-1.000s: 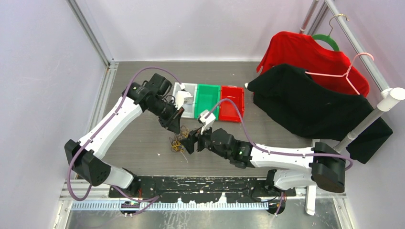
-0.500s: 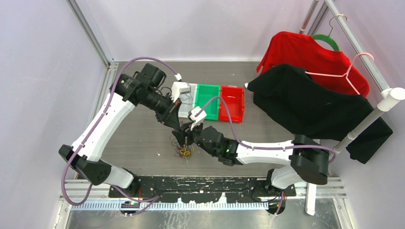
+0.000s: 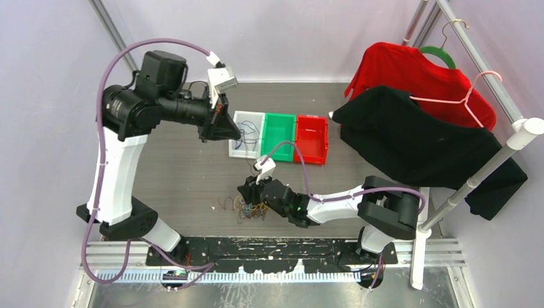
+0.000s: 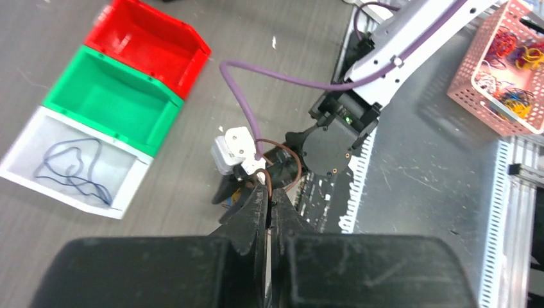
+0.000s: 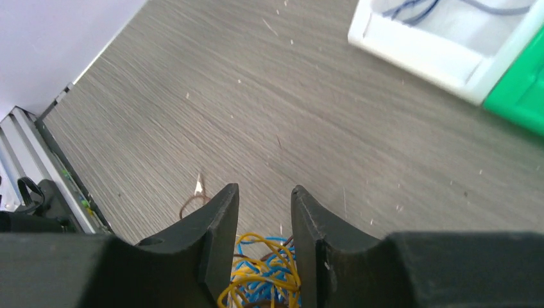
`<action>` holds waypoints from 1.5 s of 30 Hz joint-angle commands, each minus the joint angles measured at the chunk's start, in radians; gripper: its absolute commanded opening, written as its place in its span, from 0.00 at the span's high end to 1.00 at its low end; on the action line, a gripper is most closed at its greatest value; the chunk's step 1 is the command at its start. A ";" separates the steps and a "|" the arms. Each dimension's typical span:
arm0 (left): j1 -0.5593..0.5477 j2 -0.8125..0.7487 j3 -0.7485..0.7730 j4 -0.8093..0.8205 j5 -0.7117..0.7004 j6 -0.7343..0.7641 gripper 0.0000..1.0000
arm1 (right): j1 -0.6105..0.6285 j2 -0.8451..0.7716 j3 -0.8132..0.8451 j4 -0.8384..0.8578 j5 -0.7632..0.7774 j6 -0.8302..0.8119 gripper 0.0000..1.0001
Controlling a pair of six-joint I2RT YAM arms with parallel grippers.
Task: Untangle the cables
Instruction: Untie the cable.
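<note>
The tangle of cables [image 3: 247,206], thin yellow, blue and brown strands, lies on the grey table near the front. My right gripper [image 3: 245,194] is low over it. Its jaws stand part open around the yellow and blue strands [image 5: 272,273], gripper [image 5: 264,192]. My left gripper [image 3: 238,135] is raised high by the white bin [image 3: 236,149]. It is shut [image 4: 268,189] on a thin brown cable [image 4: 296,168] that loops off its tips. A dark blue cable [image 4: 70,167] lies in the white bin [image 4: 19,168]. One brown loop [image 5: 189,204] lies loose on the table.
A green bin [image 3: 278,131] and a red bin [image 3: 312,138] stand next to the white one. Red [image 3: 423,70] and black [image 3: 410,135] shirts hang on a rack at the right. A pink basket [image 4: 468,77] of more cables sits beyond the rail.
My left arm has lifted and swung back to the white bin, still shut. My right gripper has dropped toward the front onto the tangle and its jaws have narrowed.
</note>
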 commanded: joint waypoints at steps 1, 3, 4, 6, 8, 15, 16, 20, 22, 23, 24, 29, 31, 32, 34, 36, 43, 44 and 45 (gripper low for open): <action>-0.003 -0.047 0.061 0.138 -0.061 -0.044 1.00 | 0.002 0.025 -0.040 0.085 0.008 0.105 0.59; -0.003 -0.074 0.055 0.220 -0.115 -0.042 1.00 | 0.004 0.038 -0.061 0.103 0.005 0.136 0.59; -0.003 -0.091 0.050 0.268 -0.150 -0.045 1.00 | 0.005 0.045 -0.071 0.113 0.005 0.151 0.58; -0.003 -0.126 0.031 0.376 -0.222 -0.048 1.00 | 0.004 0.060 -0.089 0.128 0.007 0.175 0.56; -0.003 -0.174 -0.026 0.510 -0.294 -0.051 1.00 | 0.006 0.072 -0.104 0.140 0.012 0.195 0.54; -0.003 -0.231 -0.027 0.847 -0.442 -0.027 1.00 | 0.018 0.109 -0.121 0.156 0.025 0.221 0.42; -0.003 -0.234 -0.025 0.877 -0.449 -0.029 1.00 | 0.018 0.111 -0.124 0.159 0.024 0.223 0.41; -0.003 -0.246 -0.017 1.028 -0.487 -0.011 1.00 | 0.025 0.114 -0.123 0.160 0.023 0.230 0.39; -0.003 -0.244 0.001 1.110 -0.517 0.002 1.00 | 0.029 0.116 -0.125 0.161 0.029 0.231 0.37; -0.003 -0.240 0.016 1.146 -0.532 0.008 1.00 | 0.031 0.116 -0.126 0.163 0.032 0.233 0.37; -0.003 -0.233 0.031 1.176 -0.547 0.012 1.00 | 0.033 0.116 -0.127 0.166 0.032 0.233 0.36; -0.003 -0.230 0.043 1.392 -0.607 0.051 1.00 | 0.038 0.114 -0.131 0.173 0.050 0.230 0.32; -0.003 -0.229 0.040 1.488 -0.631 0.059 1.00 | 0.040 0.117 -0.133 0.176 0.051 0.227 0.31; -0.003 -0.229 0.033 1.542 -0.635 0.063 1.00 | 0.042 0.119 -0.132 0.177 0.052 0.227 0.31; -0.003 -0.233 0.020 1.608 -0.632 0.065 1.00 | 0.047 0.121 -0.132 0.180 0.058 0.226 0.30; -0.003 -0.234 0.011 1.664 -0.635 0.068 1.00 | 0.053 0.123 -0.133 0.181 0.066 0.224 0.29; -0.003 -0.341 -0.170 1.424 -0.639 0.022 1.00 | 0.057 0.046 -0.153 0.182 0.083 0.187 0.33; -0.004 -0.386 -0.293 1.386 -0.647 0.013 1.00 | 0.057 0.020 -0.152 0.166 0.083 0.178 0.34; -0.004 -0.515 -0.523 1.322 -0.668 0.028 1.00 | 0.057 -0.038 -0.148 0.112 0.090 0.156 0.34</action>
